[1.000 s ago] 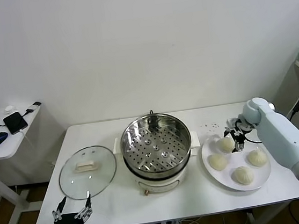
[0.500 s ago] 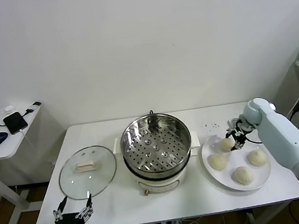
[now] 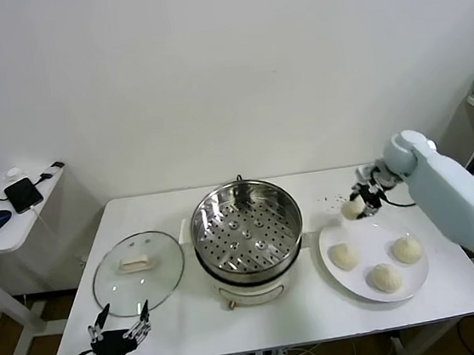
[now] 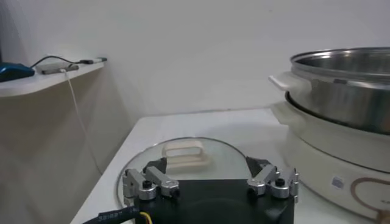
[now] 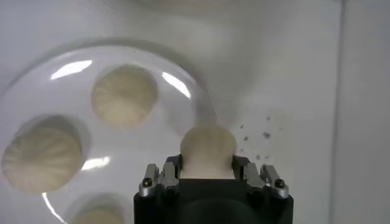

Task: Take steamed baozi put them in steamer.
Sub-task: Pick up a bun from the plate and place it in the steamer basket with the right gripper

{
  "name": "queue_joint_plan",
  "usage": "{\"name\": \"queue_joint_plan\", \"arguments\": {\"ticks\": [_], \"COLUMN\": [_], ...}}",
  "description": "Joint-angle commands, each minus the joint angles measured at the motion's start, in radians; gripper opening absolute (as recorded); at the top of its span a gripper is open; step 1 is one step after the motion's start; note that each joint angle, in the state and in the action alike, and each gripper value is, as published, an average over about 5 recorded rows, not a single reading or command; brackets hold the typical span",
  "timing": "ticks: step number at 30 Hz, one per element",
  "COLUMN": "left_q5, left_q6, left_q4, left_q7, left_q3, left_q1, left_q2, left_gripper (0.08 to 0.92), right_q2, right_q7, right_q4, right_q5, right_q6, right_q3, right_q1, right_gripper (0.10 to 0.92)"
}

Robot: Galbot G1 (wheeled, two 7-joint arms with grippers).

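The right gripper (image 3: 365, 200) is clamped on 1 bun (image 5: 208, 150), held above the plate's back edge. 3 buns remain plated. Soft, light dough dents easily, so a gentle side grip suits. The left gripper (image 3: 118, 334) hangs spread apart, low beside the lid (image 3: 138, 273).

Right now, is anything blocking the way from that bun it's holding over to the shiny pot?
Nothing visible. The right pincer holds one cream-white dough bun above the white table, and the round steel steamer stands open, its glass lid lying to its left.
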Motion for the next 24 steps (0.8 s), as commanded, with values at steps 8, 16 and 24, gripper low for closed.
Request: {"name": "queue_joint_plan", "arguments": {"ticks": [8, 16, 24], "left_q5": [-0.012, -0.023, -0.019], "left_q6": [-0.023, -0.025, -0.025], "left_q4": [-0.013, -0.016, -0.014], "left_q7": [-0.029, -0.036, -0.038], "left_q3": [-0.007, -0.019, -0.014], "left_q1": [-0.012, -0.001, 0.001], "left_q2": [0.007, 0.003, -0.01], "left_gripper": [0.823, 0.823, 0.823], "right_q2": [0.358, 0.403, 0.415], "right_q7": [-0.039, 0.16, 0.189], "right_q4": [-0.302, -0.232, -0.159], "right_q5": [0.382, 0.408, 0.366], "right_q6": [0.164, 0.537, 0.8], "right_q3": [-0.369, -0.607, -0.674], "right_q1": [0.398, 0.419, 0.391], "right_gripper": [0.568, 0.577, 0.576]}}
